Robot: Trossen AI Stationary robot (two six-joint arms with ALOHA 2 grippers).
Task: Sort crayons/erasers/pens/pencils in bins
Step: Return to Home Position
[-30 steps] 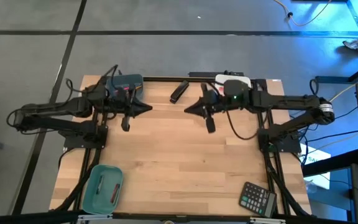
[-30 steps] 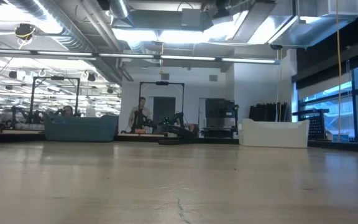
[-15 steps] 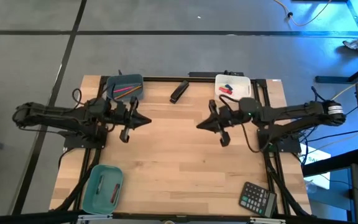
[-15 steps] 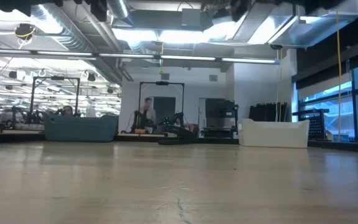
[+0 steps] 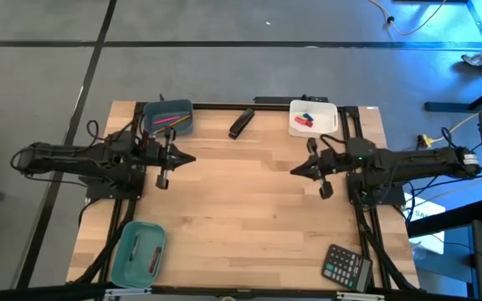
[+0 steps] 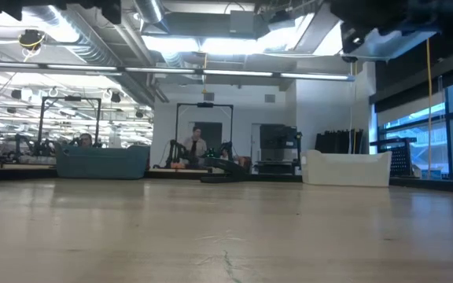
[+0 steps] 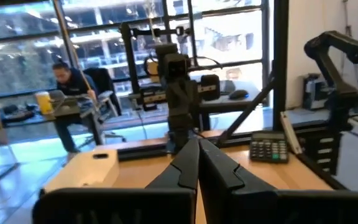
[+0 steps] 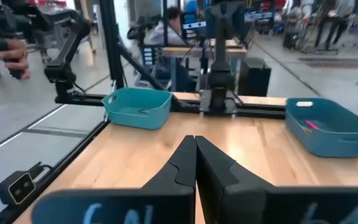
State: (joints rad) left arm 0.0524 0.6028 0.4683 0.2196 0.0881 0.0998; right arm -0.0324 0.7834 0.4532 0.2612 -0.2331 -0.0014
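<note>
Both grippers hang level above the table, shut and empty. My left gripper [image 5: 192, 158] points toward the table's right from the left side and shows as joined fingers [image 7: 197, 163] in the left wrist view. My right gripper [image 5: 292, 171] points toward the left, tips together [image 8: 194, 149]. The blue-grey bin [image 5: 168, 118] at the far left holds coloured pencils. The white bin [image 5: 313, 117] at the far right holds a red and a blue eraser. The teal bin [image 5: 138, 251] at the near left holds pens.
A thick black oblong object [image 5: 241, 122] lies at the far edge between the two far bins. A black calculator [image 5: 346, 267] lies at the near right corner. Bare wood spans the table's middle [image 5: 241, 209]. A person [image 6: 198, 146] stands in the room beyond.
Both grippers have drawn back from the far bins, staying shut. My right gripper has gone toward the table's right and near edges and come down, uncovering the white bin. My left gripper has moved a little toward the near and left edges and sunk.
</note>
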